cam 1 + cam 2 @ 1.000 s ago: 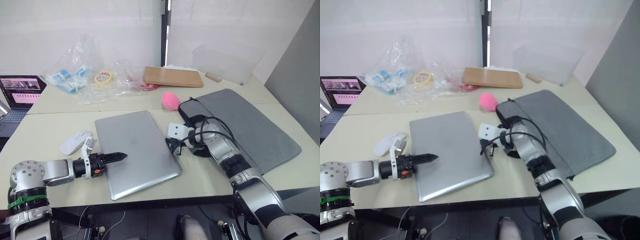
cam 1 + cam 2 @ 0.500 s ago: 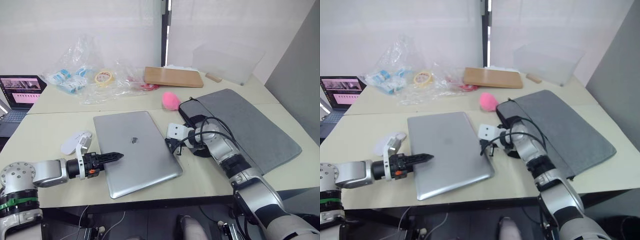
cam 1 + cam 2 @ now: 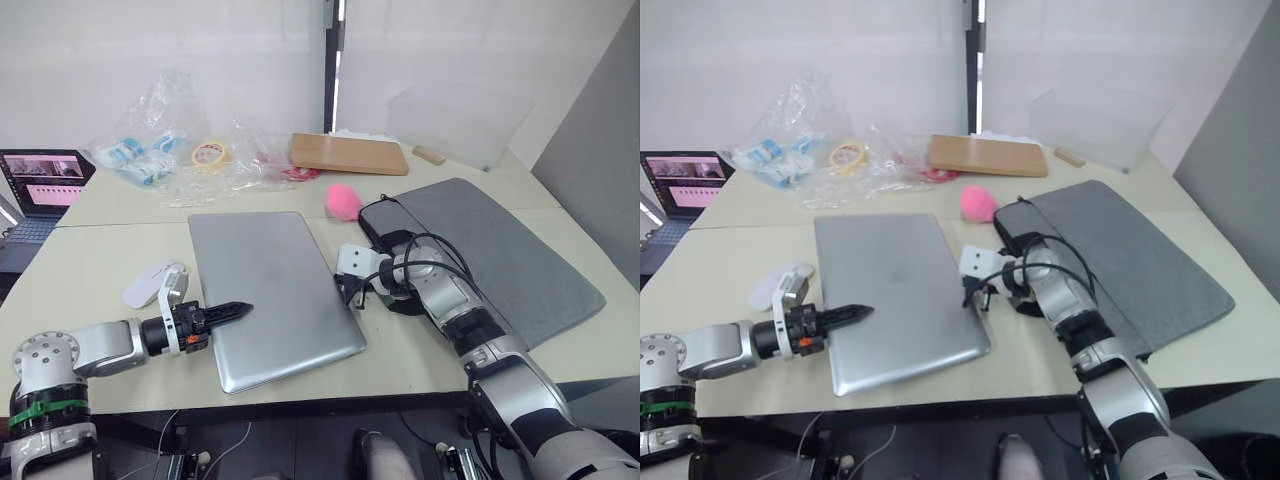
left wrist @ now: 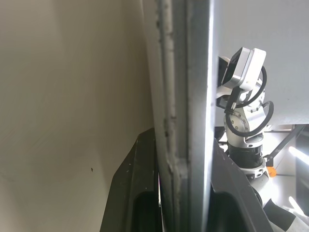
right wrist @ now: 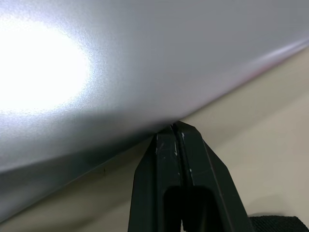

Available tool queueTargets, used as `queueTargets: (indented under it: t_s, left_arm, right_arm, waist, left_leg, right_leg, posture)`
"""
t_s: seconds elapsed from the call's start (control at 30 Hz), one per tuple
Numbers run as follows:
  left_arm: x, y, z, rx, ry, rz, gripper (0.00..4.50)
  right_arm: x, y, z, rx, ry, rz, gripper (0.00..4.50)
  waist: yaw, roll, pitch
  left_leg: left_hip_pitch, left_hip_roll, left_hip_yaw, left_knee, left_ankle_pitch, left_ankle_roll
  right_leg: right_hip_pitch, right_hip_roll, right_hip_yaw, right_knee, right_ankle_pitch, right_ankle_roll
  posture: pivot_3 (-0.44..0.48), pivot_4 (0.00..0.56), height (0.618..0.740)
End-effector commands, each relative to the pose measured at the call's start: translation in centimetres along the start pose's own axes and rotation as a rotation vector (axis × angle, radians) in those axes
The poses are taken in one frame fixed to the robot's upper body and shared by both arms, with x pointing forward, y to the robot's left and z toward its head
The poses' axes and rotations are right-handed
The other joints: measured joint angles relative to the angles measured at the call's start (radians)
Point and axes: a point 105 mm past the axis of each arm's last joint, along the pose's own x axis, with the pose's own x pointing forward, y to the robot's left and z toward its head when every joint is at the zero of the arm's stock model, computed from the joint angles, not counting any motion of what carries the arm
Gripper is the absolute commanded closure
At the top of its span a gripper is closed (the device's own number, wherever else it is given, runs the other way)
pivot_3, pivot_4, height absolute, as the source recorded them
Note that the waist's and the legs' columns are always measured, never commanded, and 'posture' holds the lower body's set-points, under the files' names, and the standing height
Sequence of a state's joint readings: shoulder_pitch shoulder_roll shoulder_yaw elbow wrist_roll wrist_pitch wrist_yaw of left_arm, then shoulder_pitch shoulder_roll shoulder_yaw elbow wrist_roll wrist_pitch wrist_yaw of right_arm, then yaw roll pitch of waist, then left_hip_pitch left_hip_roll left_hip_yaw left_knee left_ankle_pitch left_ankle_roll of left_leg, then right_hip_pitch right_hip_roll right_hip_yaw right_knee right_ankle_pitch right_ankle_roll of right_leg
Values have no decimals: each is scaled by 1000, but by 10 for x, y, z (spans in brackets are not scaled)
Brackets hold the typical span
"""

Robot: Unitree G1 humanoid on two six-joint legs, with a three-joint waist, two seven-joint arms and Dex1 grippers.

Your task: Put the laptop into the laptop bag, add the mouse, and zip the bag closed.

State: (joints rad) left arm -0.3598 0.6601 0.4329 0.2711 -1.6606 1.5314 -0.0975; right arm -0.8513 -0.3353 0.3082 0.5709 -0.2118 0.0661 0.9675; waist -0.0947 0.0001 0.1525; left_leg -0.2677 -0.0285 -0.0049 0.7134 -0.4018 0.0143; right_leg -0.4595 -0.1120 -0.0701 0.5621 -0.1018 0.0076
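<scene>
The laptop (image 3: pixel 275 295) lies on the bench (image 3: pixel 80 275) with its left edge held up, lid closed, between the two arms, with the bag (image 3: pixel 500 255) just to its right and the mouse (image 3: pixel 152 284) just off its left edge. I'd guess it's stiff, fairly heavy, and slick on that bare metal lid, so edges are the only real place to hold.

The left pincer (image 3: pixel 228 311) is clamped on the near-left edge, one finger over and one under. The right pincer (image 5: pixel 175 133) has its fingers pressed together, tip touching the right edge, more of a push than a hold.

Can't see how far the bag's zip is open; the right arm covers its mouth.
</scene>
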Motion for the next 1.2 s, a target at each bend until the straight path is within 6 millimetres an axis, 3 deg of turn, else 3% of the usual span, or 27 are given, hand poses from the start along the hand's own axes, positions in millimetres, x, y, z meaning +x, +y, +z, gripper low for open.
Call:
queueTargets:
  t_s: [0.03, 0.23, 0.33, 0.43, 0.57, 0.63, 0.83, 1.0, 1.2]
  left_arm:
    - [-5, -21, 4, 64, 25, -46, 4156]
    - [-10, -29, 3, 83, 51, -43, 4156]
    - [-7, -44, -1, 144, 48, -106, 4156]
    - [-6, -56, 6, 219, -61, -137, 4156]
    - [-3, -46, -3, 192, -11, -93, 4156]
    - [-2, -48, 0, 124, -20, -151, 4156]
    - [3, -38, -3, 13, 86, -160, 4156]
    - [4, -44, -1, 1, 120, -204, 4156]
    - [7, -49, 0, 5, 138, -232, 4156]
  right_arm:
    - [-21, -24, 34, 36, -152, -103, 3967]
    - [-67, -38, 37, 117, -201, -186, 1966]
    - [-102, -43, 32, 162, -227, -231, 845]
    - [-137, -46, 21, 196, -218, -255, 30]
    - [-188, -51, -6, 199, -127, -286, 30]
    - [-221, -50, -24, 213, -45, -290, 30]
    - [-281, -54, -58, 235, 89, -409, 30]
    - [-306, -57, -72, 243, 125, -500, 30]
    - [-311, -52, -80, 283, 132, -487, 30]
  waist:
    - [-1, 0, 0]
    - [7, 0, 0]
    - [20, 1, 1]
    - [33, 2, 2]
    - [49, 1, 3]
    - [57, 3, 5]
    - [61, -1, 7]
    - [57, -2, 8]
    - [57, -2, 8]
  left_leg:
    - [0, 0, 0, 0, 0, 0]
    - [-2, 0, -1, -1, 0, 0]
    - [-3, 0, -1, -2, 0, 0]
    - [-4, 0, 2, -2, 0, 0]
    - [-7, 0, 7, -1, 0, 0]
    - [-7, 0, 8, -2, 0, 0]
    - [-10, 0, 10, -1, 0, 0]
    - [-11, 0, 10, -1, 0, 0]
    - [-11, 0, 9, 0, 0, 0]
  right_leg:
    - [-1, 0, 0, 0, 0, 0]
    - [-2, 0, -2, -1, -1, -1]
    - [-2, 0, -3, -2, -1, -1]
    - [-3, 0, -3, -2, -1, -1]
    - [-3, 0, -3, -2, -1, -1]
    - [-3, 0, -3, -1, -1, -1]
    - [0, 0, -1, -1, -1, -1]
    - [0, 0, 0, -1, -1, -1]
    - [0, 0, 0, -1, -1, -1]
  posture:
    - [0, 150, 740]
    - [0, 150, 740]
    - [0, 150, 740]
    - [0, 150, 740]
    - [0, 150, 740]
    - [0, 150, 740]
    - [0, 150, 740]
    - [0, 150, 740]
    - [0, 150, 740]
